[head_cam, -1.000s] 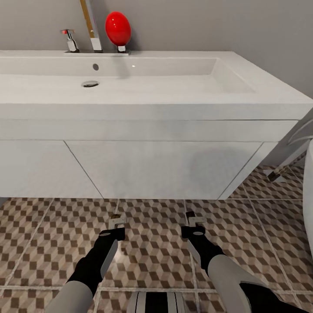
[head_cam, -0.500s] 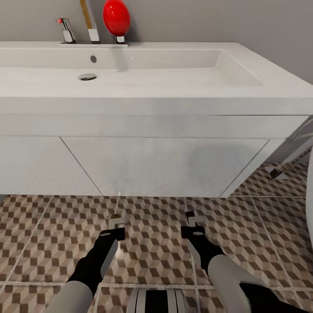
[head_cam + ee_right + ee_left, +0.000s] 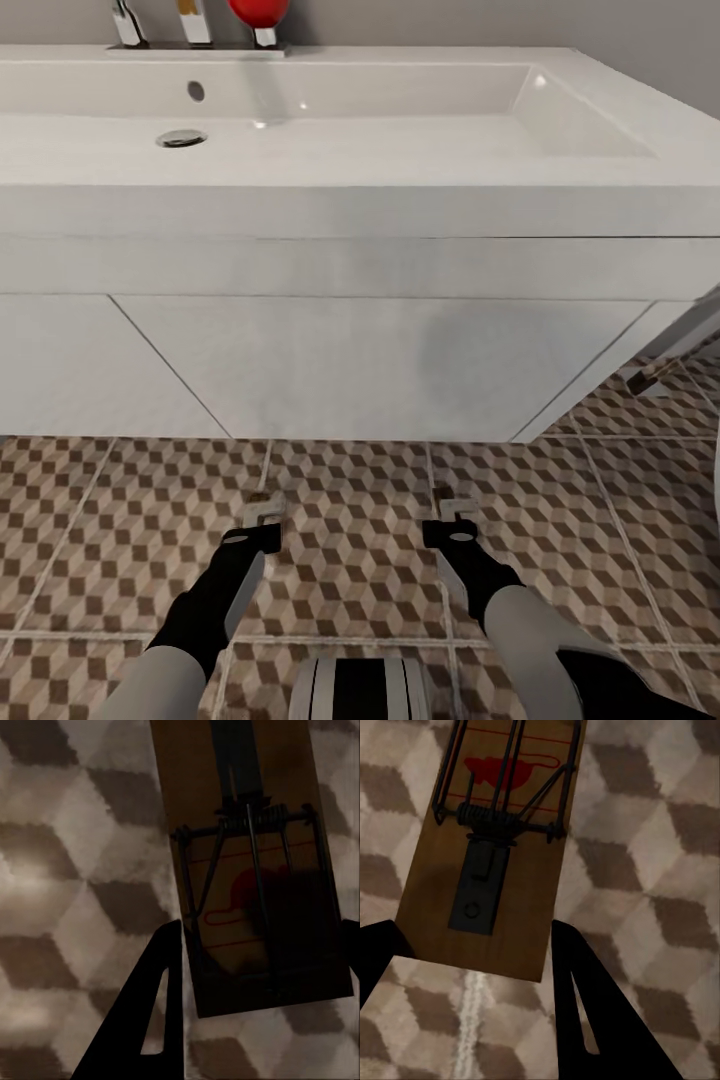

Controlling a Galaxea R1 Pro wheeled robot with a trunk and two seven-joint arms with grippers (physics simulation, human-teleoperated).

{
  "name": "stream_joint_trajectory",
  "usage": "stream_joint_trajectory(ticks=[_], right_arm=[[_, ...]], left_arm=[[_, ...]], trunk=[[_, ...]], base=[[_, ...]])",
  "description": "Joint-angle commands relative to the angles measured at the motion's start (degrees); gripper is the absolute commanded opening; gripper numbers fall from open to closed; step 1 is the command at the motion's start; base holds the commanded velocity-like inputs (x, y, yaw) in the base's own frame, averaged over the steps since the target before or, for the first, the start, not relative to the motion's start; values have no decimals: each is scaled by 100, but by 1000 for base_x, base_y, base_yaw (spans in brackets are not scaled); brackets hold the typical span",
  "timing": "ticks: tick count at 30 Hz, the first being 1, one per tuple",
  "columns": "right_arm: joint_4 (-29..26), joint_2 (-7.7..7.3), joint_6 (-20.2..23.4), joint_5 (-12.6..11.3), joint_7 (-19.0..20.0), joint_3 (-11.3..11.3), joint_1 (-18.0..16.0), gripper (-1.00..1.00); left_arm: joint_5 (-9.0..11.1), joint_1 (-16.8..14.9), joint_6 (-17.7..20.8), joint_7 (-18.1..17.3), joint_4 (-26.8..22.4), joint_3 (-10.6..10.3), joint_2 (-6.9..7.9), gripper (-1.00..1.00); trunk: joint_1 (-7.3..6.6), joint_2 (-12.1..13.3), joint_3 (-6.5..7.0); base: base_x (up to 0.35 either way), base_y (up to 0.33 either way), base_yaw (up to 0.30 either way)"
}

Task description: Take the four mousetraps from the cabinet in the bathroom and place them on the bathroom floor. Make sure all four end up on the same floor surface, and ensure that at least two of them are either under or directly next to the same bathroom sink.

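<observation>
Both arms reach out low over the bathroom floor, just in front of the sink and its white flat door panels. My left gripper is shut on the end of a mousetrap. In the left wrist view that brown mousetrap, with its spring, wire bar and red mouse print, sticks out from between the dark fingers above the cube-pattern tiles. My right gripper is shut on a second mousetrap. That mousetrap is also held by one end, over the tiles.
On the sink's back rim stand a faucet and a red rounded object; the drain is in the basin. A small brown foot rests on the floor at right. A white fixture is at the right edge. My base is below.
The whole view has shifted: the sink has grown larger and its faucet has slid toward the top edge. Both grippers keep their place in the view, still holding the mousetraps.
</observation>
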Motion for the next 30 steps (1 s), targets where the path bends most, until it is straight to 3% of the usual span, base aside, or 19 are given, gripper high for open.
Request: stream_joint_trajectory(ticks=[1, 3, 7, 21, 30], right_arm=[[-12, -24, 36, 47, 10, -37, -1, -100], [-8, -122, 34, 45, 14, -45, -1, -100], [-10, -174, 33, 44, 16, -45, -1, -100], [-7, -250, 3, 36, 18, -63, -1, -100], [18, -267, -97, 16, 11, -88, -1, -100]], left_arm=[[39, -1, 28, 40, -8, -18, 19, -100], [39, -1, 25, 40, -12, -19, 60, -100], [39, -1, 17, 40, -14, -20, 88, -100], [39, -1, 11, 78, -241, -11, 92, -100], [51, -1, 11, 388, -242, -11, 71, -100]], trunk=[[1, -3, -26], [1, -3, -26], [1, -3, -26], [1, -3, -26], [1, -3, -26]], base=[[0, 0, 0], [0, 0, 0], [0, 0, 0], [0, 0, 0], [0, 0, 0]])
